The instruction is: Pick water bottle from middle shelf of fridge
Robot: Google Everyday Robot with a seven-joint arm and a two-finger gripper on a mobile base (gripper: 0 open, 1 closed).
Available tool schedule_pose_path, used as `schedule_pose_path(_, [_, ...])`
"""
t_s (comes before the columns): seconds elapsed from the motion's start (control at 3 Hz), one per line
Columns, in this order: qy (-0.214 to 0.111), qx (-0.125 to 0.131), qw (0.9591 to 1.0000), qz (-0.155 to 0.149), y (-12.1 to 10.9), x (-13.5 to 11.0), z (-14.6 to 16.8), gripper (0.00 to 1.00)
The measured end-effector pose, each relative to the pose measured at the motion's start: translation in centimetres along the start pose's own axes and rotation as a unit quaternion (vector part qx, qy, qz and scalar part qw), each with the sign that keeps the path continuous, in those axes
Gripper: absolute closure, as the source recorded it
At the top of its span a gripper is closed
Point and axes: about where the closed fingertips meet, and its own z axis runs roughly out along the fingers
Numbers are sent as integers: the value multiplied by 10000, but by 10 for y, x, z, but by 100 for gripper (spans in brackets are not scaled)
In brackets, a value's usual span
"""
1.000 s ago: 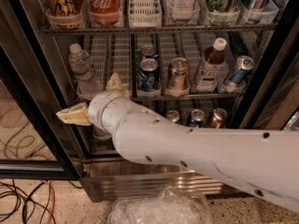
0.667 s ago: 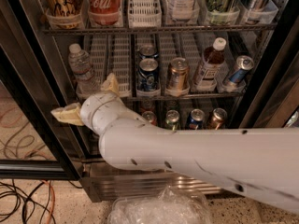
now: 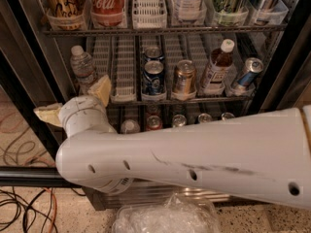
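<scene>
The water bottle (image 3: 82, 68), clear and ribbed with a white cap, stands at the left end of the middle shelf (image 3: 124, 99) of the fridge (image 3: 29, 57). My gripper (image 3: 76, 102) is just below and in front of the bottle, outside the shelf edge. It is open, with one pale finger (image 3: 48, 114) pointing left and the other (image 3: 102, 89) up by the bottle's base. It holds nothing. My white arm crosses the lower part of the view.
On the same shelf stand blue cans (image 3: 153, 76), a gold can (image 3: 184, 76), a white-capped bottle of brown liquid (image 3: 216, 68) and a tilted blue can (image 3: 245, 73). A Coca-Cola can (image 3: 106, 4) is on the rack above. Cables (image 3: 24, 212) lie on the floor. Crumpled clear plastic (image 3: 167, 217) lies below.
My gripper and arm have moved left, so the right finger now sits by the water bottle's base. The gripper stays open.
</scene>
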Motion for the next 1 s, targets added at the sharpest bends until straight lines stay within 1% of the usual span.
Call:
schedule_pose_path(0.33, [-118,408,9991,32,-20,-7,-3,0])
schedule_pose_path(0.67, [-118,408,9991,33,-20,-7,-4,0])
schedule_pose_path(1.0, [-232,500,9984,113,-18,-3,-3,9])
